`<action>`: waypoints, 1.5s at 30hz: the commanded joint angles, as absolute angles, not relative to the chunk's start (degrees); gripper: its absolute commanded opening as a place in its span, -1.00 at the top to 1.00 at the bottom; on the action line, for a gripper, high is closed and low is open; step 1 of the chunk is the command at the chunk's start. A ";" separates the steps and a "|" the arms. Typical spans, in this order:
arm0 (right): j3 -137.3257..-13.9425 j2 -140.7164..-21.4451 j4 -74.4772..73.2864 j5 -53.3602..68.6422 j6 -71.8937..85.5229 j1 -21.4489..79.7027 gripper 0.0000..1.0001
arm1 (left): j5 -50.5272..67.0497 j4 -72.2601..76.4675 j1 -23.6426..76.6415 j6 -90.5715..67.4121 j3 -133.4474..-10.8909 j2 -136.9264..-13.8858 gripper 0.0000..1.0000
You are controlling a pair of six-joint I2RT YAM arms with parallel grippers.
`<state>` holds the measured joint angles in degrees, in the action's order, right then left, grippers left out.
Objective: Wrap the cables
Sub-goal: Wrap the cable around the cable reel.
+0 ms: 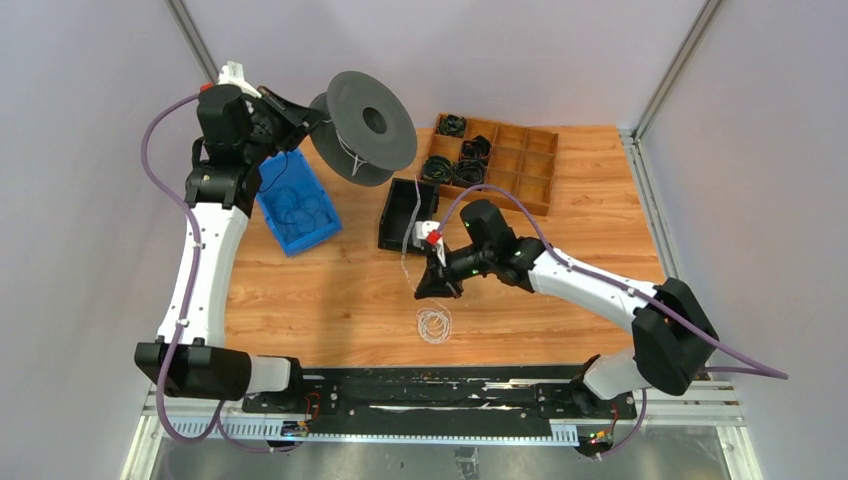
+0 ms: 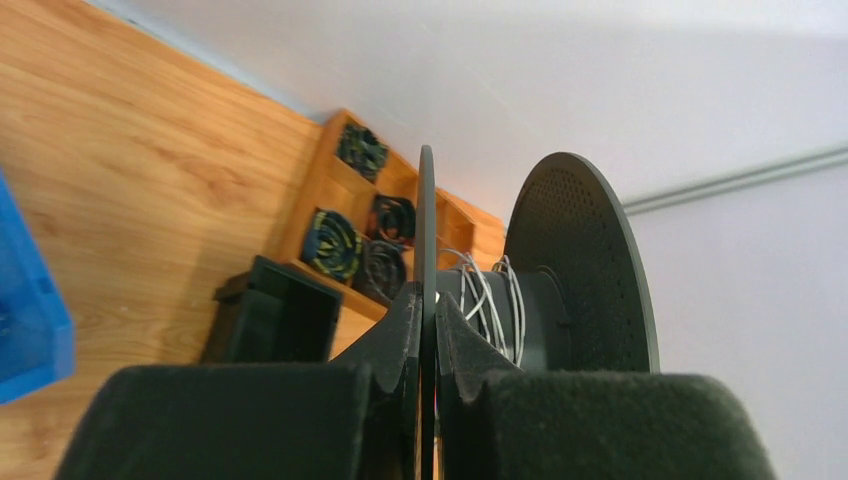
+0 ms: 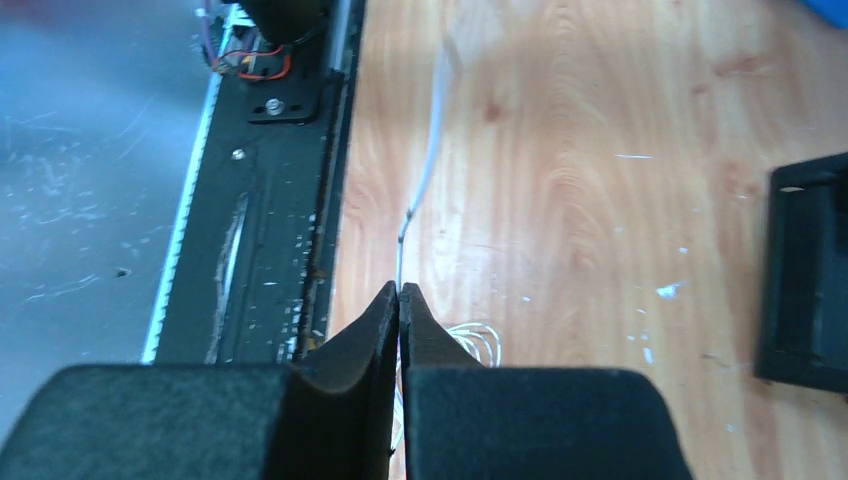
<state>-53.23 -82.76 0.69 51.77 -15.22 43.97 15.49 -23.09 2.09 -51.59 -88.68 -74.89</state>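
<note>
A small tangle of thin white cable loops (image 1: 434, 324) lies on the wooden table near its front edge; part of it shows behind my right fingers in the right wrist view (image 3: 478, 342). My right gripper (image 1: 437, 287) (image 3: 399, 292) is shut on a strand of this white cable, which runs out past the fingertips (image 3: 420, 190). A strand also rises toward the black bin (image 1: 405, 240). My left gripper (image 1: 296, 116) (image 2: 427, 300) is shut on the near flange of the black spool (image 1: 363, 126) (image 2: 578, 260), whose hub carries several turns of white wire (image 2: 492, 300).
A blue bin (image 1: 296, 203) of blue wires sits at back left. A black bin (image 1: 406, 214) stands beside the spool. A wooden compartment tray (image 1: 493, 160) with black and green coils is at the back. A black rail (image 1: 430, 385) runs along the front edge.
</note>
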 commanded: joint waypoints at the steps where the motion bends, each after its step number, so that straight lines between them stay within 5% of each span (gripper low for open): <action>1: -57.25 -80.75 -14.62 50.15 -18.13 48.02 0.99 | 9.54 -21.77 1.68 -48.87 -91.83 -75.38 0.99; 18: -81.78 -82.42 -41.07 43.39 -26.72 62.00 0.99 | 2.30 -22.31 2.57 -41.28 -93.25 -76.20 0.99; 35: -114.90 -95.40 -54.55 30.65 -25.67 65.30 0.99 | -9.45 -22.41 18.41 -26.54 -90.62 -75.37 0.99; 45: -120.67 -93.81 -55.78 20.68 -29.09 64.36 0.99 | -10.53 -18.32 28.39 -15.77 -85.49 -75.23 0.99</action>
